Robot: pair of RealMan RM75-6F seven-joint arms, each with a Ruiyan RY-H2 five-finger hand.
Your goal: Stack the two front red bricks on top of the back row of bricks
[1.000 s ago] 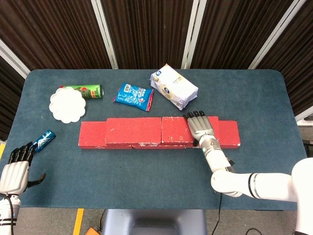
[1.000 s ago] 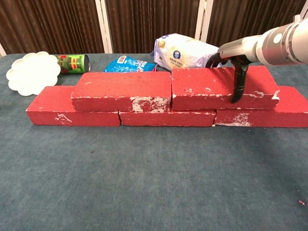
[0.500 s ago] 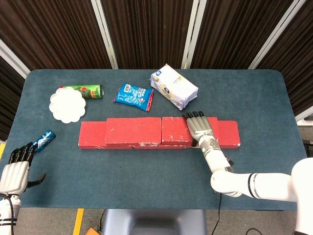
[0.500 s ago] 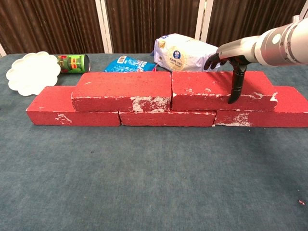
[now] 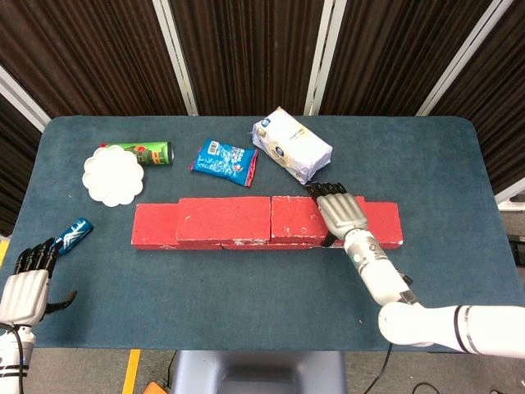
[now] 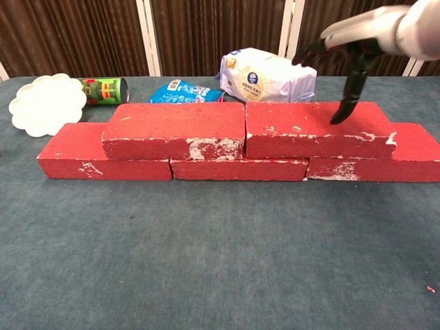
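Note:
Three red bricks form the bottom row across the table. Two more red bricks lie on top of it, the left one and the right one, touching end to end. My right hand hovers above the right end of the top right brick, holding nothing; its fingers are spread and point forward, the dark thumb tip close to the brick's top. Off the table's front left corner, my left hand is empty with its fingers apart.
Behind the bricks are a white plate, a green can on its side, a blue snack bag and a white packet. A small blue can lies near the left edge.
My right hand has lifted off the top right brick, rising and drawing slightly to the right. That brick has settled down a little; the other bricks and my left hand have not moved.

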